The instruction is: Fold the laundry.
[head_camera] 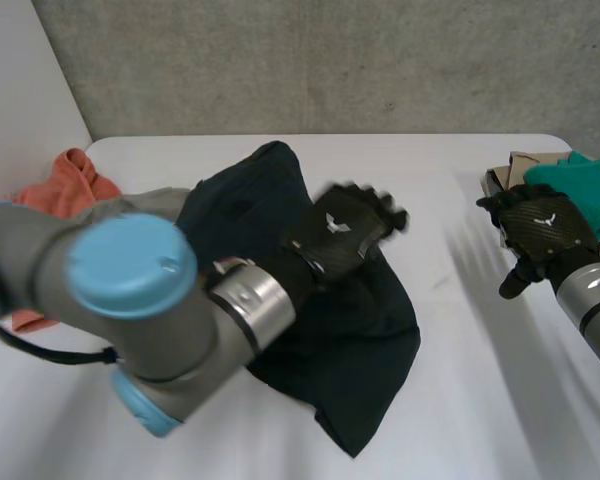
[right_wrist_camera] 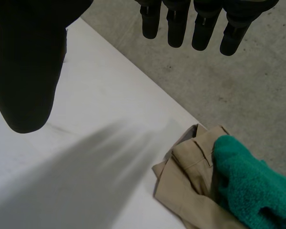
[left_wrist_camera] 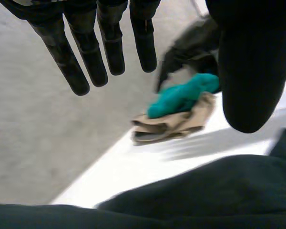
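left hand (head_camera: pixel 345 228) over crumpled dark navy garment (head_camera: pixel 370 350)
its fingers straight, holding nothing; right hand (head_camera: pixel 545 232) at 3 o'clock, fingers slack, beside fluffy teal cloth (head_camera: pixel 592 192).

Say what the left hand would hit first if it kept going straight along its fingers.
Likely the right hand, hovering across the table in that line, with the teal cloth beside it. Height is unclear, so the left hand might pass over.
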You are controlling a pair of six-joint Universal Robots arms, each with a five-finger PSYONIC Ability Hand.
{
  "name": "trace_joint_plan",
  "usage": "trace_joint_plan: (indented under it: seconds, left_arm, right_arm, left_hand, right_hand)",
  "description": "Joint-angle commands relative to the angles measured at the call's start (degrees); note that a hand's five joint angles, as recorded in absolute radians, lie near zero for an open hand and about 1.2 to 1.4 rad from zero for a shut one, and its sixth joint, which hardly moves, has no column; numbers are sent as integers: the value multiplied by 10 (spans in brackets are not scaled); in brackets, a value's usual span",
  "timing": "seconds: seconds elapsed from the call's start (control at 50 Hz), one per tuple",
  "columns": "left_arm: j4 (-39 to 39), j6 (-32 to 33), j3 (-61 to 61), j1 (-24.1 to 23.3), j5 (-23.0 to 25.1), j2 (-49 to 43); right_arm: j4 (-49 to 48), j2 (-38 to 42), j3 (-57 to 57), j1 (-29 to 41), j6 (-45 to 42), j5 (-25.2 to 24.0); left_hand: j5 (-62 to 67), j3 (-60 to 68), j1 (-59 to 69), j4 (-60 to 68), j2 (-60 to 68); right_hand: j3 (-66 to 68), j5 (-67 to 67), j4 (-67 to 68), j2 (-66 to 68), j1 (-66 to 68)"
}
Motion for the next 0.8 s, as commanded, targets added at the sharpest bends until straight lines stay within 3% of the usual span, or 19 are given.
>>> trace_joint_plan:
  seconds: [0.02,0.16,0.28,0.4,0.48,0.74,0.8]
  left_arm:
    - [-7,0,-80,73,-66,152]
    - [-7,2,-138,99,-121,250]
    - [-12,6,-169,170,-162,270]
    - [-50,21,-176,221,-188,246]
    - [-70,27,-177,237,-191,213]
    - [-80,27,-178,243,-191,167]
    - [-79,27,-178,243,-189,170]
  right_arm:
    - [16,2,-42,7,-8,-22]
    - [107,3,-113,62,-3,-67]
    - [199,20,-184,130,4,-75]
    - [251,82,-254,250,16,-33]
    - [244,119,-269,293,10,-3]
    - [182,263,-340,333,-63,43]
    - [183,273,-353,334,-95,81]
  left_hand:
    - [0,-10,-15,-3,-7]
    - [-43,-52,-58,-45,-49]
    - [-59,-69,-74,-62,-66]
    - [-59,-69,-74,-62,-66]
    - [-59,-69,-74,-62,-66]
    - [-59,-69,-74,-62,-66]
    - [-59,-69,-74,-62,-66]
  right_hand:
    - [-18,-24,-17,-21,-29]
    - [-18,-24,-17,-21,-29]
    - [-18,-24,-17,-21,-29]
    - [-18,-24,-17,-21,-29]
    - [-18,-24,-17,-21,-29]
    - [-18,-24,-17,-21,-29]
    - [273,266,274,270,261]
